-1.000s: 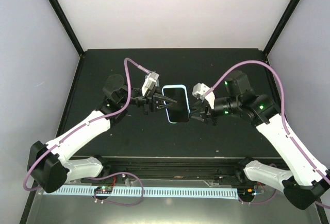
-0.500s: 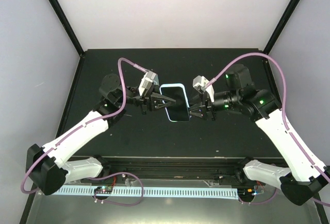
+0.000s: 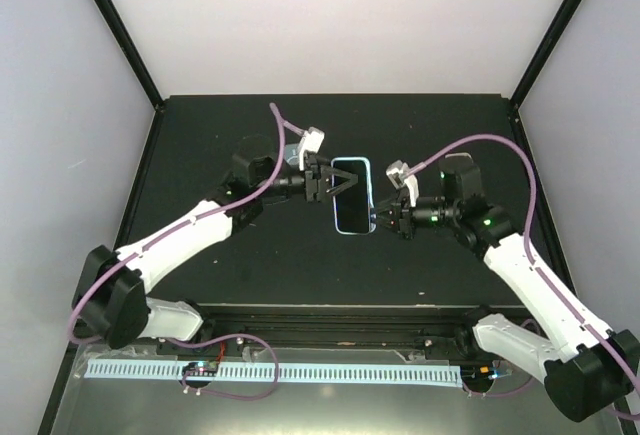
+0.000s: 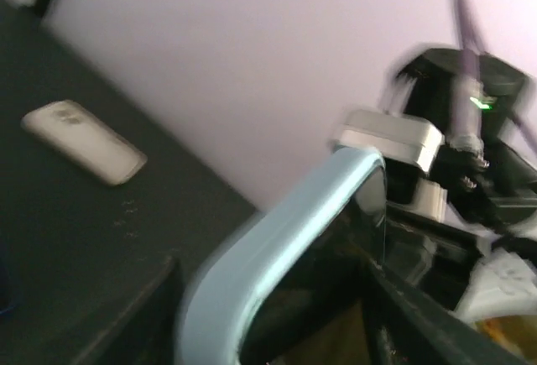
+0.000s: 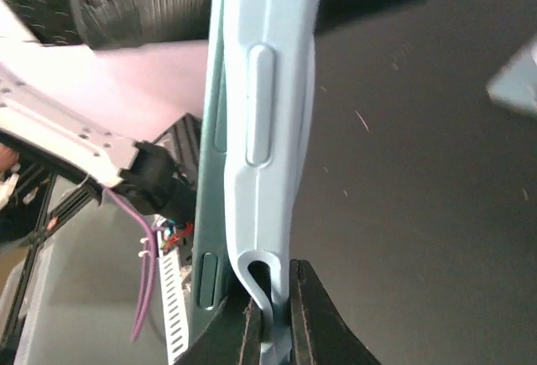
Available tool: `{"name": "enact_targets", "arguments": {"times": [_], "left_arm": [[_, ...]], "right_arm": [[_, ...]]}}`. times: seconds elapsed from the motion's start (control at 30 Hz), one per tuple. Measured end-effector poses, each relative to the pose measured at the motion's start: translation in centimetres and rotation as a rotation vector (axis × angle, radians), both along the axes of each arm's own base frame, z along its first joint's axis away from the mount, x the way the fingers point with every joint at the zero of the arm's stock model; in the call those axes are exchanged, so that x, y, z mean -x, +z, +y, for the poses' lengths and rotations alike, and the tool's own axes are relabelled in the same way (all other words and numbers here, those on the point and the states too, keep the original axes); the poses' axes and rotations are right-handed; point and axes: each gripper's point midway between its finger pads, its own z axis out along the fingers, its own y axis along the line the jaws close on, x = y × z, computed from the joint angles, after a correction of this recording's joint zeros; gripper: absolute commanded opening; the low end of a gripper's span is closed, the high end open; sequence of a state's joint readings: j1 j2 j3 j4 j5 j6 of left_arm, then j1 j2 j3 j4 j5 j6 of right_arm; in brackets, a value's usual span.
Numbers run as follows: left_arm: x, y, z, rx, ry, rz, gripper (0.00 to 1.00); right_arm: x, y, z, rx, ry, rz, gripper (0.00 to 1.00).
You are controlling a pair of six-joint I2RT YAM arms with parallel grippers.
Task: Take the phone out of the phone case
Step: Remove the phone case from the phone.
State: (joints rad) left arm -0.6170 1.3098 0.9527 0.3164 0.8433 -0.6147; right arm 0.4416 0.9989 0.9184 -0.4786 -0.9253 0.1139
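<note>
The phone [image 3: 352,203], dark screen up, sits in a light blue phone case [image 3: 351,161] held above the black table between both grippers. My left gripper [image 3: 334,183] is at its upper left edge; its fingers [image 4: 436,336] stand apart on either side of the case rim [image 4: 277,231]. My right gripper [image 3: 384,218] is at the lower right corner. In the right wrist view its jaws [image 5: 270,319] are shut on a lip of the case [image 5: 273,88], which is bent away from the phone's darker side [image 5: 210,130].
A small white oblong object [image 4: 84,141] lies on the black table [image 3: 230,275] beyond the phone. The enclosure's pale walls [image 3: 60,105] rise on three sides. A perforated white rail [image 3: 280,371] runs along the near edge.
Both grippers and the phone shifted to the right. My left gripper still has its fingers apart. My right gripper has shut on the case's corner lip.
</note>
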Motion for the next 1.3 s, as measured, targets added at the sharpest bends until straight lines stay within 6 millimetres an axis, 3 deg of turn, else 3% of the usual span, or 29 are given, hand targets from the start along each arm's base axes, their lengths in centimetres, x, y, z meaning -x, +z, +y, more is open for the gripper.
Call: {"name": "enact_targets", "arguments": {"times": [0.13, 0.3, 0.4, 0.5, 0.73, 1.0, 1.13, 1.3], "left_arm": [[-4.1, -3.6, 0.4, -0.089, 0.209, 0.105, 0.76], [-6.6, -3.9, 3.3, -0.175, 0.491, 0.065, 0.78], [-5.8, -2.7, 4.0, -0.202, 0.586, -0.009, 0.73], [-4.2, -3.3, 2.7, -0.260, 0.600, -0.065, 0.66], [-0.4, -11.6, -1.5, -0.545, 0.529, -0.121, 0.71], [-0.7, -19.3, -2.8, -0.735, 0.558, -0.127, 0.75], [-0.7, -21.1, -3.7, -0.785, 0.574, -0.135, 0.74], [0.2, -21.3, -4.9, -0.765, 0.558, -0.150, 0.73]], "right_arm": [[-0.9, -5.0, -1.0, 0.042, -0.124, 0.157, 0.01], [-1.8, -10.0, -2.6, 0.122, -0.293, 0.282, 0.01], [-2.7, -12.4, -3.7, 0.169, -0.398, 0.326, 0.01], [-3.8, -13.5, -4.2, 0.189, -0.462, 0.345, 0.01], [-5.2, -15.8, -4.5, 0.267, -0.505, 0.407, 0.01], [-5.7, -19.3, -5.2, 0.370, -0.521, 0.548, 0.01], [-5.6, -20.2, -5.3, 0.390, -0.523, 0.581, 0.01], [-5.4, -21.5, -5.4, 0.418, -0.528, 0.625, 0.01]]}}
